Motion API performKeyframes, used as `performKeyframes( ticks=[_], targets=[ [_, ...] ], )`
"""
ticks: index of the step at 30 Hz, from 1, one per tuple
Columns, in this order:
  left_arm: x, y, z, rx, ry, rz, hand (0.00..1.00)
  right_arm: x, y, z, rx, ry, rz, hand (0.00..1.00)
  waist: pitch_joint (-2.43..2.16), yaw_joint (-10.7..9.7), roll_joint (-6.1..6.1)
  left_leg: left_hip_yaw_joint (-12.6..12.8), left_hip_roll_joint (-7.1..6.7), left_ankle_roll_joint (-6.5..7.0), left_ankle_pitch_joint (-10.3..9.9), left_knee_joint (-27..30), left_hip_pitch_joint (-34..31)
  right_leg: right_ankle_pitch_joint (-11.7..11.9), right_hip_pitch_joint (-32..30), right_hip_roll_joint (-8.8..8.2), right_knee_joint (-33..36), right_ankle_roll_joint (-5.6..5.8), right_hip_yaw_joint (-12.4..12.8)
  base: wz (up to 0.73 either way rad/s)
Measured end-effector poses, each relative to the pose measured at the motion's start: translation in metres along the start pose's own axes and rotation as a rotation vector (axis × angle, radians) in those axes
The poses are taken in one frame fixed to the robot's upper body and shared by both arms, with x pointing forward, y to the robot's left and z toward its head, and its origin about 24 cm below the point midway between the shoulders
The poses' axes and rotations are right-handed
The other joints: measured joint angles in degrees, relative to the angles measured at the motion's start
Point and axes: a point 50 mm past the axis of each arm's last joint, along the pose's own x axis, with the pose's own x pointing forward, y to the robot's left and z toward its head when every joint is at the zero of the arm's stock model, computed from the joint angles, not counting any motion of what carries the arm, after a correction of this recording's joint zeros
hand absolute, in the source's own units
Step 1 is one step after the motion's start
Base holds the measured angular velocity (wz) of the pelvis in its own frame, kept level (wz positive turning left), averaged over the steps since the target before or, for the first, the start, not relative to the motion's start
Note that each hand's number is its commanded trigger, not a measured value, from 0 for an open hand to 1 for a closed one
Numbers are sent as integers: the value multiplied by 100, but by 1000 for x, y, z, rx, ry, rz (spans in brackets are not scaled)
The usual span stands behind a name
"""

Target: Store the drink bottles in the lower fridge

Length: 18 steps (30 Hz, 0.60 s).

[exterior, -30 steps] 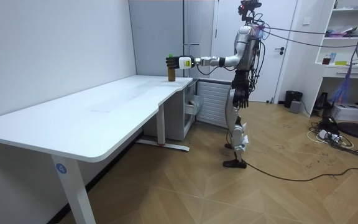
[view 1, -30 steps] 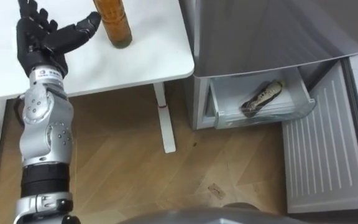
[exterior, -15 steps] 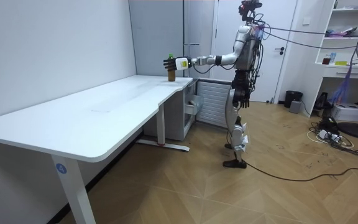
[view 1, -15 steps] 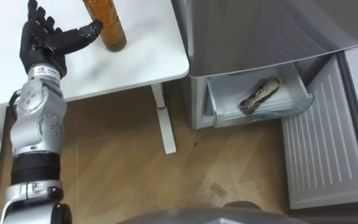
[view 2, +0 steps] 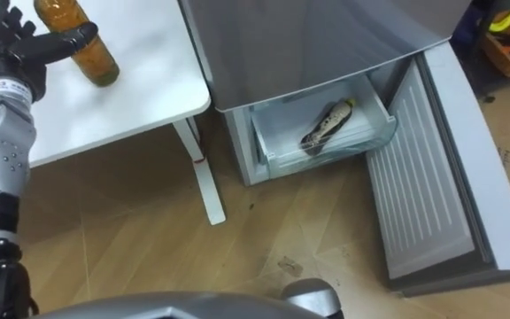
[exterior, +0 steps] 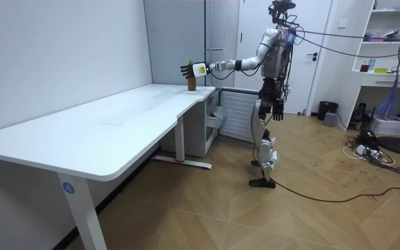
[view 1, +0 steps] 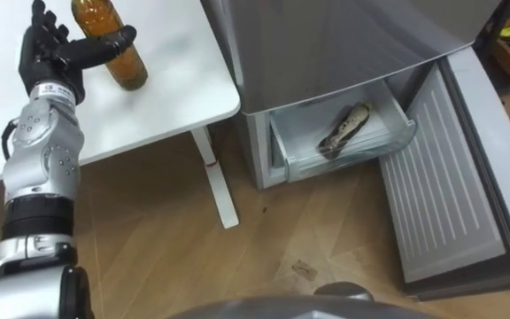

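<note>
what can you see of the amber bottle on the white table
The amber see-through bottle stands upright near the edge of the white table, holding brownish drink. Its round body narrows to a neck cut by the view's top edge. The robot's black left hand is open beside it, thumb stretched across its front, not gripping.

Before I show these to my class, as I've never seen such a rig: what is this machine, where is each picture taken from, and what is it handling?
It is a humanoid robot standing by a white table and a fridge. Two pictures look down from its head; the third is taken from across the room. Its open left hand touches an amber bottle standing on the table; its right hand hangs at its side. In the fridge's open lower drawer lies another bottle.
</note>
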Motion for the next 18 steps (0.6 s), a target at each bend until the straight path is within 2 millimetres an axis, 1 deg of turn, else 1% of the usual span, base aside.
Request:
performKeyframes(
  ticks=[2, 4, 13, 18],
  targets=[
    [0, 0, 0, 0, 0, 1, 0, 0, 0, -1, 0, 0, -1, 0, 6, 0, -18, 2, -1, 0, 0, 1, -6, 0, -18, 1, 14, 0, 13, -4],
    [1, -2, 3, -3, -8, -1, 0, 0, -1, 1, -4, -9, -6, 0, -2, -11, -34, 9, -2, 0, 0, 20, -83, 0, -114, 1, 57, 0, 31, -4],
    [13, -11, 12, -18, -18, -8, 0, 0, -2, -3, -7, 5, -26, 0, -5, -16, -43, 21, -3, 1, 1, 37, -87, 0, -161, 3, 66, 0, 70, -2],
    [13, -11, 11, -18, -11, -4, 0, 0, -2, -10, -7, 19, -28, 0, -6, -16, -49, 44, -3, 1, 1, 59, -85, 0, -165, 3, 65, 0, 94, -3]
  ],
)
